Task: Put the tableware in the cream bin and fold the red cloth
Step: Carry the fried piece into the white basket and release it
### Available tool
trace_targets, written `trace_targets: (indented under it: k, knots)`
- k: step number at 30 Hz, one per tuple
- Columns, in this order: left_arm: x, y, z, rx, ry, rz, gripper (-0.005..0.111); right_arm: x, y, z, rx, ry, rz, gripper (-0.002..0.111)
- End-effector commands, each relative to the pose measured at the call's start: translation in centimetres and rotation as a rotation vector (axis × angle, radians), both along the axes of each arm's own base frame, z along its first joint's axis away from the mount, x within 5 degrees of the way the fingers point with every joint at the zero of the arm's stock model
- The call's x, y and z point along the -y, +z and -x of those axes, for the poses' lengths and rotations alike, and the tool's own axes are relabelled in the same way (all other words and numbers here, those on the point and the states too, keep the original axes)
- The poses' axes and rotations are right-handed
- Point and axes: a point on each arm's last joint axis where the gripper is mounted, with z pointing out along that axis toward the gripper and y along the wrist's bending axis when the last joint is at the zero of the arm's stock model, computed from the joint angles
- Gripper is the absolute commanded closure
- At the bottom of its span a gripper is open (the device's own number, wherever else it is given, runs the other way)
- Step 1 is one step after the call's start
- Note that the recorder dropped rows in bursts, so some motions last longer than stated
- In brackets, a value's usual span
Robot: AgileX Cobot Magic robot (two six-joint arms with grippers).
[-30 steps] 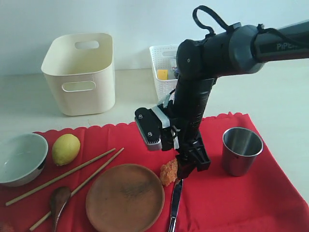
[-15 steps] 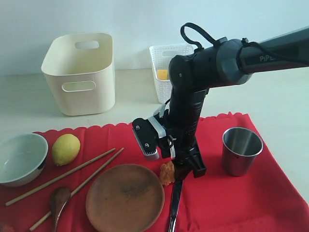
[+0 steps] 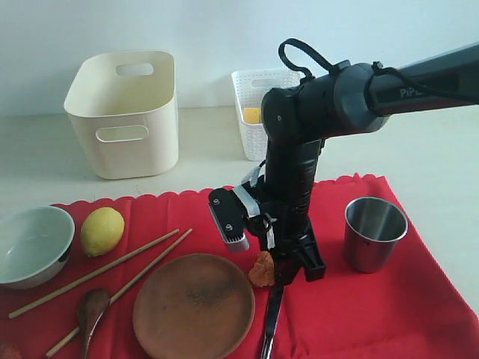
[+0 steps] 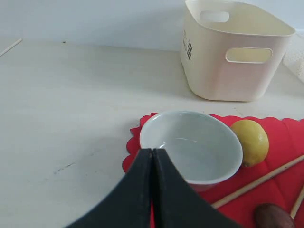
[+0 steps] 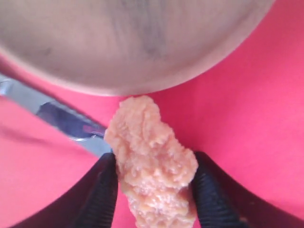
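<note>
- The right gripper (image 5: 156,190) is clamped on an orange, crumbly nugget (image 5: 152,156), with a finger pressed to each side of it. It sits low over the cloth (image 3: 359,307), between the plate (image 3: 194,305) and the knife (image 3: 271,321).
- The left gripper (image 4: 152,154) has its jaws pressed together and holds nothing. It hangs near the bowl (image 4: 190,147).
- The cloth lies spread out and unfolded on the counter (image 3: 419,149).
- The bowl sits on the cloth's left corner, with a lemon (image 3: 102,230) just beside it.
- The chopsticks (image 3: 97,273) lie slantwise between the lemon and the plate, with the spoon (image 3: 91,308) near them.
- The cup (image 3: 374,232) stands upright on the right of the cloth.
- The bin (image 3: 127,112) stands on the counter behind the cloth, well apart from the tableware.
</note>
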Motion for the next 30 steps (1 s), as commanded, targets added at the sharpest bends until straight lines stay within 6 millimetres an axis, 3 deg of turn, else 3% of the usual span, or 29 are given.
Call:
trace_targets:
  k: [1,6,10,16,20,25,30]
  knots:
    - [0.0,0.2,0.0,0.011,0.001,-0.004,0.107,0.6,2.5,0.8,-0.023,0.016,0.027,0.107]
    - [0.0,0.2,0.0,0.011,0.001,-0.004,0.107,0.9,5.8,0.9,0.060,-0.056,0.002,0.108]
    - [0.0,0.2,0.0,0.011,0.001,-0.004,0.107,0.9,9.2,0.4,0.201,-0.225,-0.061,0.108]
    - [0.0,0.2,0.0,0.011,0.001,-0.004,0.107,0.9,15.0,-3.2,0.571,-0.654,-0.233,0.108]
    - [0.0,0.2,0.0,0.011,0.001,-0.004,0.107,1.5,17.7,-5.5,0.656,-0.824,-0.371,0.108]
    - [0.0,0.2,0.0,0.011,0.001,-0.004,0.107,3.0,18.8,-8.9,0.542,-1.020,-0.502,0.108]
    - [0.0,0.2,0.0,0.011,0.001,-0.004,0.107,4.9,17.5,-12.9,0.375,-1.193,-0.571,0.108]
